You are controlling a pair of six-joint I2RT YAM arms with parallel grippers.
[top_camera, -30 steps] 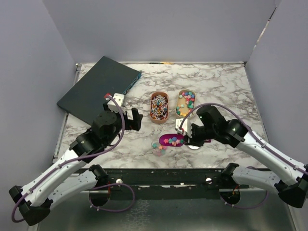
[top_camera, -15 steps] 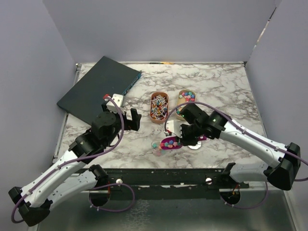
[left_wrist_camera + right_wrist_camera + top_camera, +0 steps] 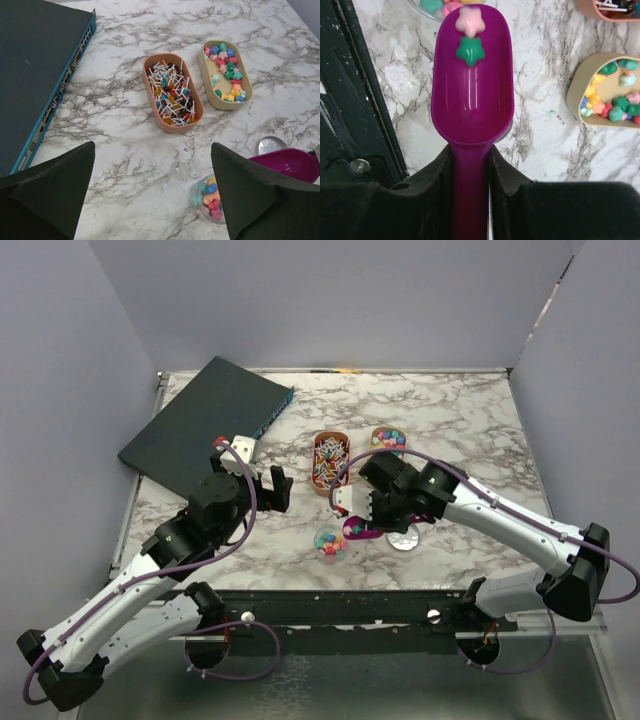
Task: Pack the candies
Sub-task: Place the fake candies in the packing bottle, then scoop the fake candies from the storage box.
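Observation:
A small clear cup (image 3: pixel 330 542) holds bright candies; it also shows in the left wrist view (image 3: pixel 210 199) and at the top edge of the right wrist view (image 3: pixel 440 6). My right gripper (image 3: pixel 372 508) (image 3: pixel 470 160) is shut on the handle of a purple scoop (image 3: pixel 358 528) (image 3: pixel 472 95). The scoop's tip is at the cup's rim. A pink star candy (image 3: pixel 469 19) and a green one (image 3: pixel 470 50) lie near the tip. My left gripper (image 3: pixel 270 485) (image 3: pixel 152 195) is open and empty, just left of the cup.
An orange tray (image 3: pixel 330 462) (image 3: pixel 150 90) holds lollipops. A beige tray (image 3: pixel 388 438) (image 3: pixel 247 92) (image 3: pixel 577 82) holds bright sweets, partly behind the right arm. A round lid (image 3: pixel 404 538) (image 3: pixel 270 145) lies right of the scoop. A dark flat box (image 3: pixel 205 425) lies at the back left.
My right arm has turned the scoop at the cup. Most candies have left the scoop and the cup now holds more. The left arm has barely moved.

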